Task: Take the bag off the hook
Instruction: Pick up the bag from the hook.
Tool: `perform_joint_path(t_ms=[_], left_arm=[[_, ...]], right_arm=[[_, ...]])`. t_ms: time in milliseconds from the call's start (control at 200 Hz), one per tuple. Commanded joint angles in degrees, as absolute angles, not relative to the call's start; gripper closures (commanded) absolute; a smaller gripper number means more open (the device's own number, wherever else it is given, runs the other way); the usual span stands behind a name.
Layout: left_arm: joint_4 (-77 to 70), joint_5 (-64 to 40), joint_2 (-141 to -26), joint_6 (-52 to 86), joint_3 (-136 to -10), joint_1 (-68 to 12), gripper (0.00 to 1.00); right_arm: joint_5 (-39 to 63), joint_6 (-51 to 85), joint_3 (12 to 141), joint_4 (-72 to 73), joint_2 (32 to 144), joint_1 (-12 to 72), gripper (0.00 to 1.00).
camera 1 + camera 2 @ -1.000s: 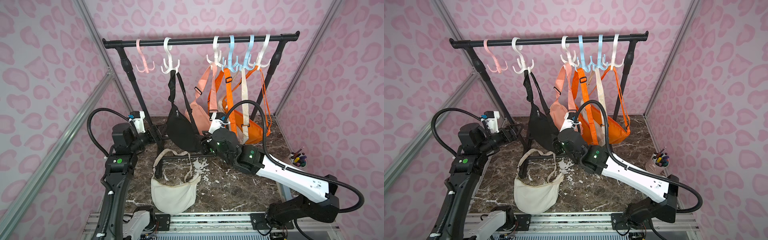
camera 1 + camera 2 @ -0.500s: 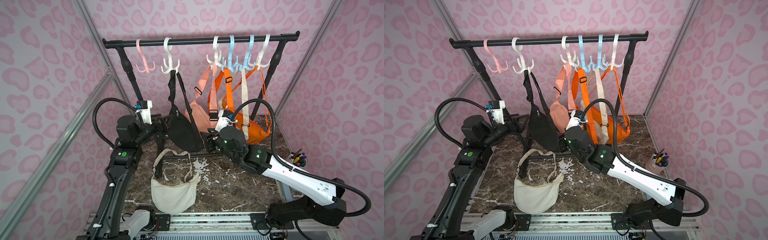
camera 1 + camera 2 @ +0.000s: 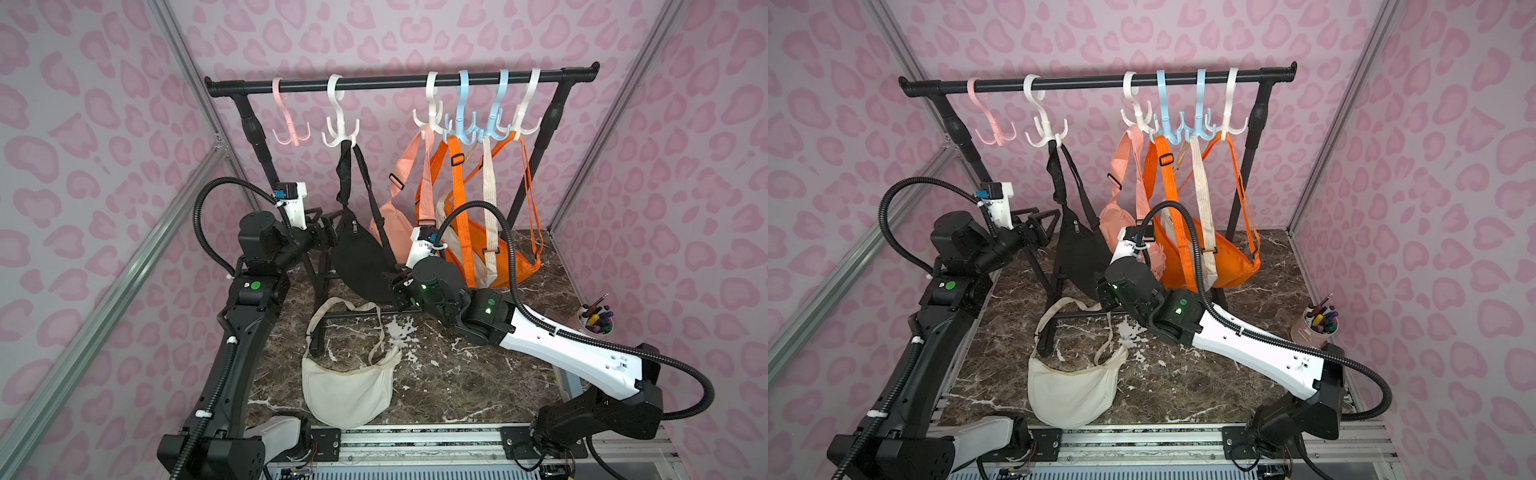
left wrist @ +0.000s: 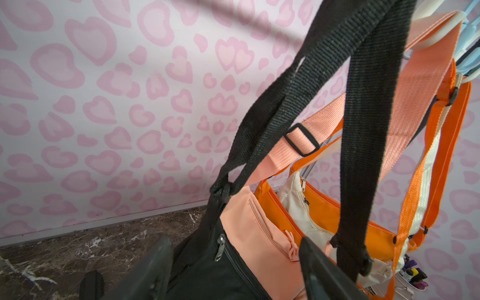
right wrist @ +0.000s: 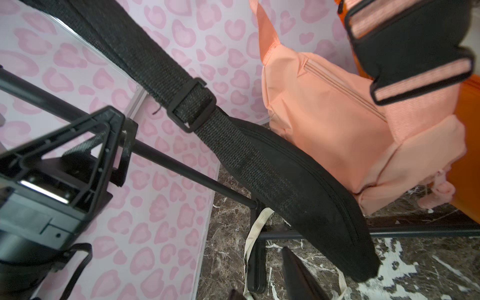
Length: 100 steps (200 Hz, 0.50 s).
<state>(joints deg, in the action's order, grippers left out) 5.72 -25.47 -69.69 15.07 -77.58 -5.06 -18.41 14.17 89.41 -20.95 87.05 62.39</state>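
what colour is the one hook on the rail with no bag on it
Pale pink. The empty hook shows best in both top views.

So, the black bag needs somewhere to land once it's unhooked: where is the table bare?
Most open: the front-right marble between the cream bag and the right arm. A smaller patch lies between the orange bag and the pen cup. Under the rack, hanging bags crowd it.
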Motion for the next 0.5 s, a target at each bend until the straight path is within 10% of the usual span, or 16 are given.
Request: perform_joint_path(t_ms=[0,495], left_arm=[[1.7,-24.9,-70.8,13.6,-79.1,-5.1,0.22],[0.7,-26.5,-78.5,11.8,-84.8,-6.1,0.24]], right_arm=[[-21.8,14.3,90.3,-20.7,88.4,62.4,0.58],[-23.7,17.0,93.1,-20.7,94.0,58.4,0.67]])
